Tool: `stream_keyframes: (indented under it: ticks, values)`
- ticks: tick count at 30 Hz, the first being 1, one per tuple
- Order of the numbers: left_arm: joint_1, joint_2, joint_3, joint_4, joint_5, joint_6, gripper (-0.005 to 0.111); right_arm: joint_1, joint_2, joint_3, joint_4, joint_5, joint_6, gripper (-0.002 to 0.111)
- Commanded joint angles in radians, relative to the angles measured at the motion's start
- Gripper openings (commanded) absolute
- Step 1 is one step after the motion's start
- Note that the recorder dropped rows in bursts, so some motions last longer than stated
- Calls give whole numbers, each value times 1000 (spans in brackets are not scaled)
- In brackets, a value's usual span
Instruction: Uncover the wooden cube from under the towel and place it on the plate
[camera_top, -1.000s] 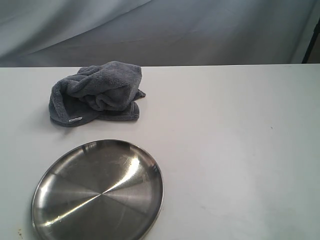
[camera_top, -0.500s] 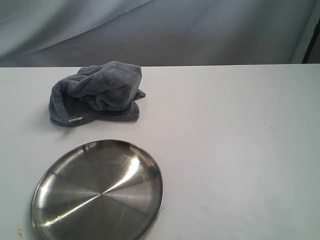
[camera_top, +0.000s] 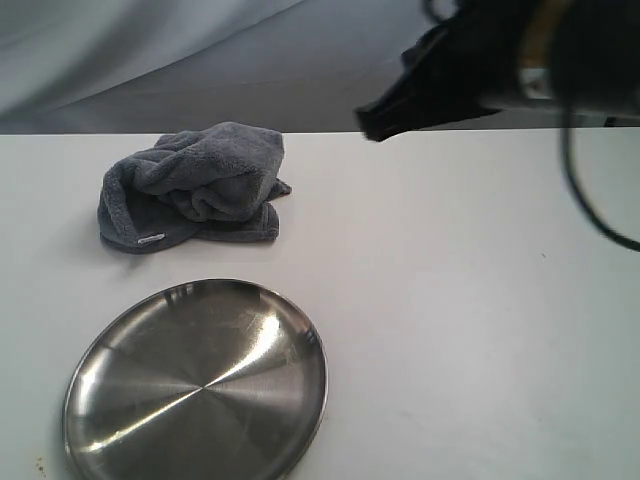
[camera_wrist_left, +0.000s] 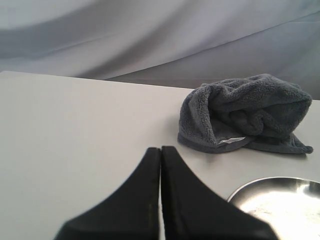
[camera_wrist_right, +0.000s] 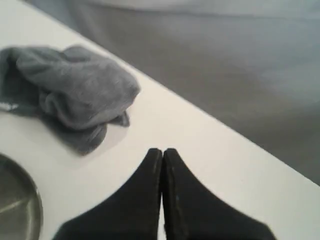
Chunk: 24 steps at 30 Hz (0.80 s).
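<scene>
Right fingers (camera_wrist_right: 146, 182) meet tip to tip, well apart from the towel (camera_wrist_right: 75, 87).

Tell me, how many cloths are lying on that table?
1: the towel, bunched up at the far left of the table, just behind the plate. No other cloth shows, though its folds could hide something small.
</scene>
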Motion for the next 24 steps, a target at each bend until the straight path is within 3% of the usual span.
stream_keyframes:
  ticks: [1, 4, 6, 15, 24]
  values:
    - [2, -5, 5, -8, -7, -5, 2, 43, 231, -280, 484, 275, -499, 0]
    - [2, -5, 5, -8, -7, -5, 2, 38, 363, -473, 824, 467, -794, 0]
    - [2, -5, 5, -8, -7, -5, 2, 38, 436, -575, 939, 522, -888, 0]
    - [2, -5, 5, -8, -7, -5, 2, 37, 575, -718, 935, 250, -811, 0]
    - [2, -5, 5, -8, -7, -5, 2, 37, 694, -734, 872, 298, -846, 0]
